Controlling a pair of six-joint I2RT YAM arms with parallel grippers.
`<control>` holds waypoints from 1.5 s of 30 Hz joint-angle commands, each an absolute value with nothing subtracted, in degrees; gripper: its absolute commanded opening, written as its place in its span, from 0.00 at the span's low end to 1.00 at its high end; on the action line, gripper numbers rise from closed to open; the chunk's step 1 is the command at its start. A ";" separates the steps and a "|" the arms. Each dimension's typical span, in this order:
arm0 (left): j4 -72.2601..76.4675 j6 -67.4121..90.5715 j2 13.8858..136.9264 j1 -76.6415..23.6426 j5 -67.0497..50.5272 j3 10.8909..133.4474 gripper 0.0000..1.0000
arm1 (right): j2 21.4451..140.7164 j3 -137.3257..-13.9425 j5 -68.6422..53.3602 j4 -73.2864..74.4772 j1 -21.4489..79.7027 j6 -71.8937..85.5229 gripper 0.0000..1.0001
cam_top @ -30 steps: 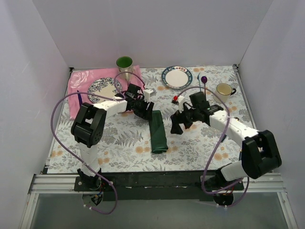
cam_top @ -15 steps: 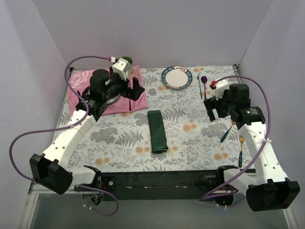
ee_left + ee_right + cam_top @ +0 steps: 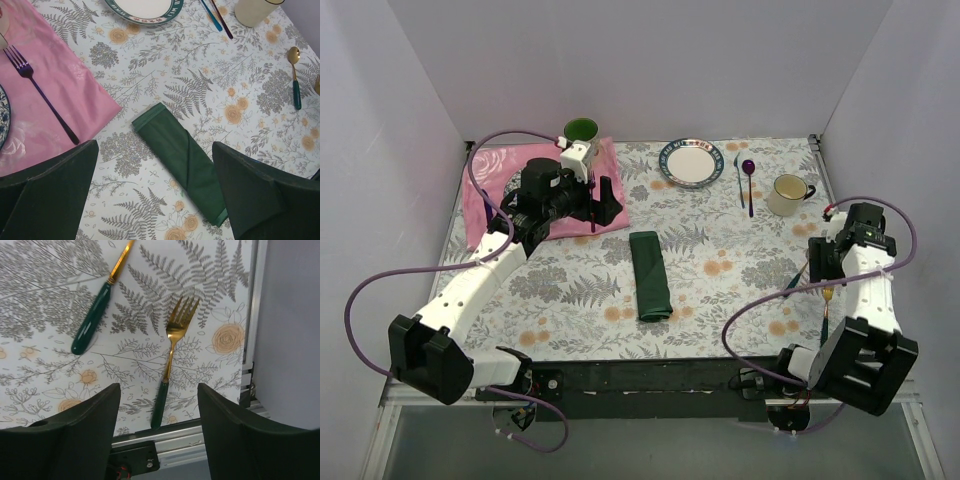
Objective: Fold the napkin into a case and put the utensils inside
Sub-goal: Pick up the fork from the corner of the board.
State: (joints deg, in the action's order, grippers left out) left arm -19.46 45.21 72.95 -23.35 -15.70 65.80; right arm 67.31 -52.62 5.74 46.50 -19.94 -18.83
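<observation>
The dark green napkin [image 3: 651, 276] lies folded into a long narrow strip at the table's middle; it also shows in the left wrist view [image 3: 182, 155]. A gold fork with a green handle [image 3: 170, 365] and a gold spoon with a green handle [image 3: 95, 315] lie near the right edge; they also show in the top view, the fork [image 3: 827, 310] and the spoon [image 3: 792, 283]. My right gripper [image 3: 159, 390] is open and empty above the fork, and it shows in the top view [image 3: 817, 268]. My left gripper [image 3: 605, 205] is open and empty, raised at the pink cloth's edge, back left of the napkin.
A pink cloth [image 3: 490, 185] at the back left carries a patterned plate [image 3: 525, 185], a purple fork [image 3: 42, 95] and a green cup [image 3: 581, 132]. A white plate [image 3: 691, 162], a purple spoon [image 3: 749, 180] and a cream mug [image 3: 788, 194] stand at the back. The tabletop is under my right gripper.
Both grippers have left the napkin. The left arm rose back left over the pink cloth. The right arm swung to the right edge and came over the fork.
</observation>
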 commanded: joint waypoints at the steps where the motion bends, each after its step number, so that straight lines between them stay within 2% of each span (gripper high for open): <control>1: -19.34 45.79 71.63 -23.03 -15.47 67.15 0.98 | 71.19 -51.68 3.17 44.66 -25.65 -19.59 0.67; 4: -18.64 46.76 71.80 -23.03 -16.43 66.45 0.98 | 73.12 -51.15 3.25 42.63 -27.33 -20.74 0.60; 12: -17.67 47.37 72.07 -22.94 -16.44 66.01 0.98 | 80.15 -50.63 2.90 41.66 -29.00 -22.93 0.54; 15: -17.67 47.46 71.90 -23.03 -16.52 65.83 0.98 | 81.38 -50.28 2.99 42.18 -30.84 -24.42 0.40; 23: -16.35 46.85 72.07 -23.03 -16.35 65.74 0.98 | 81.83 -46.50 3.61 43.16 -32.17 -29.35 0.39; 36: -15.64 46.76 71.72 -23.03 -16.44 64.25 0.98 | 85.95 -47.28 2.81 39.64 -32.17 -28.66 0.41; 44: -15.47 46.41 71.46 -23.03 -16.26 63.63 0.98 | 86.57 -47.90 1.41 38.76 -32.17 -27.86 0.35; 45: -15.56 46.49 71.54 -23.03 -16.00 63.63 0.98 | 86.40 -48.07 1.15 39.02 -32.17 -27.77 0.28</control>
State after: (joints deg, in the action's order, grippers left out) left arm -16.23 47.20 72.97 -23.35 -16.10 64.18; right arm 86.56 -46.65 2.50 40.93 -31.90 -28.23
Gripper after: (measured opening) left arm 0.981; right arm 0.355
